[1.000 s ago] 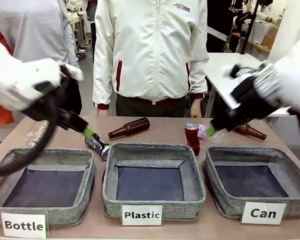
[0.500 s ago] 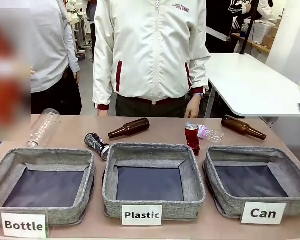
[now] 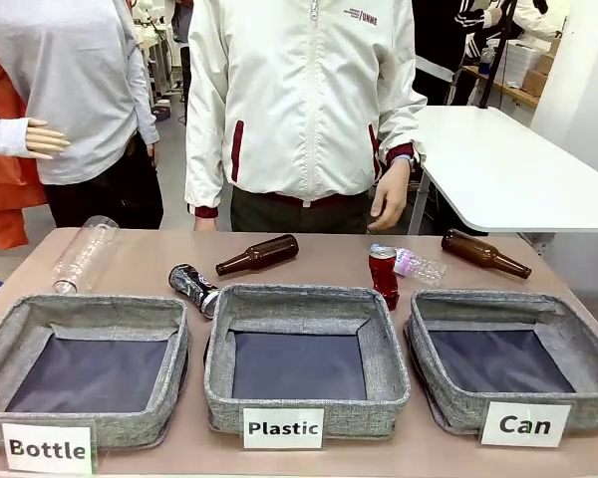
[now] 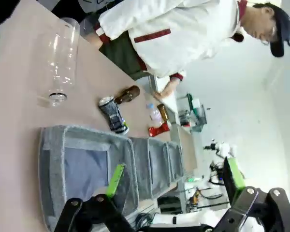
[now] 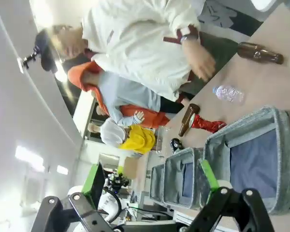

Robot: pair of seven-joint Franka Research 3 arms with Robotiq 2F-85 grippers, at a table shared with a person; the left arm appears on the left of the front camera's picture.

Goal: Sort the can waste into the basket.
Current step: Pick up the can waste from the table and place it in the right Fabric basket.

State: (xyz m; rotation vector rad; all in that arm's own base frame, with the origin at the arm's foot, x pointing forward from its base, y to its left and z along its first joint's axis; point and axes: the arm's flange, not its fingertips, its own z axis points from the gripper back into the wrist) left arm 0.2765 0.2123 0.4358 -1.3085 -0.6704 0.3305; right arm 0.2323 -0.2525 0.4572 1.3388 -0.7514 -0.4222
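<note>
The can waste is all out on the desk; nothing has gone in, and the basket marked "Can" at the robot's right holds nothing. The red can stands upright just behind the far right corner of the "Plastic" basket, near the "Can" one. The dark can lies on its side against that middle basket's far left corner, well apart from where it belongs.

So I'd say the first pick is not yet begun. The red can looks the easier start: the right tool would have to come down over it, close round its body, lift and carry it the short way across. A small clear bottle lies just beside it, so the approach needs care.

From the front I can read the labels. The wrist views give the rest: the left tool and the right one both hang high with fingers spread wide, nothing between them. The left wrist view has the dark can beside the "Bottle" basket.
</note>
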